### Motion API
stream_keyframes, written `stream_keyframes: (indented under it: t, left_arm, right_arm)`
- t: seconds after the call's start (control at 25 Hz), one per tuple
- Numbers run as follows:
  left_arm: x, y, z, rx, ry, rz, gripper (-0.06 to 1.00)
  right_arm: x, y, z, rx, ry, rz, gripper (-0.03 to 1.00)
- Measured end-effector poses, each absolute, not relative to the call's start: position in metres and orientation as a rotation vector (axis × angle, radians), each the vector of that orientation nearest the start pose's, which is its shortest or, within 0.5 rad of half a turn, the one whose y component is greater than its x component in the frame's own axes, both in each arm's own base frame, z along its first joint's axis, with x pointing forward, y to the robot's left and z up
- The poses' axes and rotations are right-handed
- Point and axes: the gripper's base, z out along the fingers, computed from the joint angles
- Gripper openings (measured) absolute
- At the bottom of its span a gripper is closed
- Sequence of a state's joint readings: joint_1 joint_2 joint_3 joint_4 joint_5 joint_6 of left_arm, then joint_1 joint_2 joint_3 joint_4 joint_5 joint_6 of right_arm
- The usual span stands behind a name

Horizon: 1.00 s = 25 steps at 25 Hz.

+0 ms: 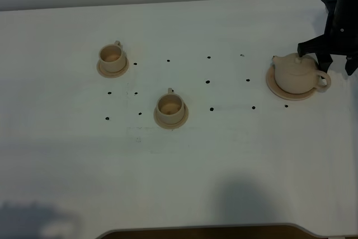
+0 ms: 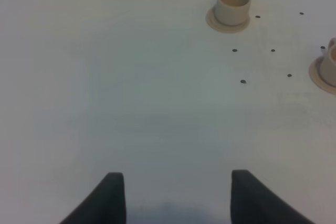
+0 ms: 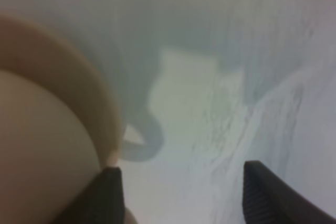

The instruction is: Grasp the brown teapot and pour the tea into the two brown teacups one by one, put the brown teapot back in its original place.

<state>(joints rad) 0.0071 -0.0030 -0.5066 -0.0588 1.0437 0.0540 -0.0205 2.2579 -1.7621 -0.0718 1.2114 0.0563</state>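
Observation:
The brown teapot [image 1: 296,74] sits upright on its wide round saucer [image 1: 281,92], the original place, at the right of the table. My right gripper [image 1: 325,62] is open just behind and above it, close to the loop handle [image 1: 324,80]. In the right wrist view the teapot [image 3: 37,145] fills one side, with one finger [image 3: 105,192] against it; the gripper [image 3: 178,192] is empty. The two brown teacups [image 1: 112,56] [image 1: 170,106] stand on their saucers at left and centre. My left gripper [image 2: 178,198] is open over bare table, far from the cups [image 2: 232,4] [image 2: 331,64].
Small black dots [image 1: 208,81] mark the white table between the cups and the teapot. The table's front edge [image 1: 201,230] shows as a dark curve at the bottom. The left arm is out of the exterior view.

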Motion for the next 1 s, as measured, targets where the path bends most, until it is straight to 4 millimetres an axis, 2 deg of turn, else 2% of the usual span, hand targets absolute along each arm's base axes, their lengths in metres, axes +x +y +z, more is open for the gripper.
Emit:
stream_keyframes:
  t: [0.6, 1.0]
  left_arm:
    - [-0.005, -0.005, 0.281, 0.05, 2.016, -0.031, 0.49]
    - [-0.005, -0.005, 0.281, 0.05, 2.016, -0.031, 0.49]
  right_arm:
    - [0.44, -0.001, 0.145, 0.137, 3.206, 0.081, 0.51]
    - [0.44, -0.007, 0.144, 0.087, 3.208, -0.041, 0.51]
